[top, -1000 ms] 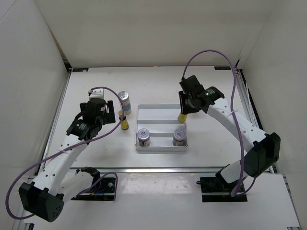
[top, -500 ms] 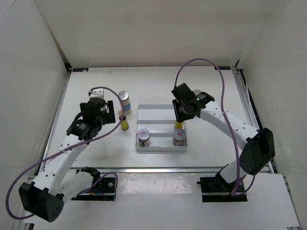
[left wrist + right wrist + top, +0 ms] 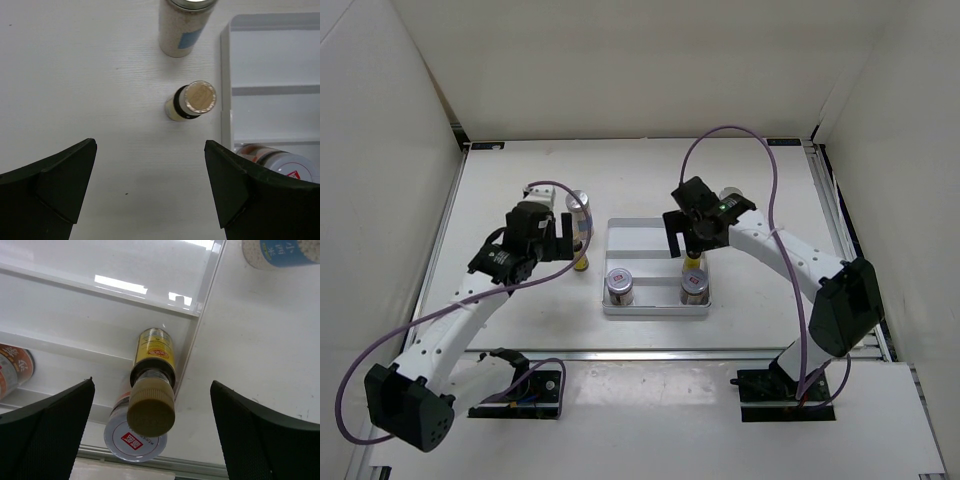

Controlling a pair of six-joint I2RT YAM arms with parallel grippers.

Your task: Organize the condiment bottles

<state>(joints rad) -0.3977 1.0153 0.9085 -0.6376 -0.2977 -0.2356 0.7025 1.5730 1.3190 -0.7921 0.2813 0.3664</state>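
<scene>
Done: I count two jars (image 3: 620, 285), one yellow bottle (image 3: 154, 354) in tray (image 3: 655, 228), frame centre.
Remaining: other yellow (image 3: 194, 100), both white bottles (image 3: 182, 25) on worktop (image 3: 75, 75).
Right jaws: open, astride trayed yellow.
Left jaws: open, empty, near other yellow.

Right fingers (image 3: 47, 435) have opened off the yellow bottle (image 3: 152, 390); left fingers (image 3: 55, 185) moved right.

Yellow btl (image 3: 154, 354) w/ tan cap, white tray (image 3: 75, 300), white btl (image 3: 182, 27) w/ blue label, red-white jar lid (image 3: 135, 447)
</scene>
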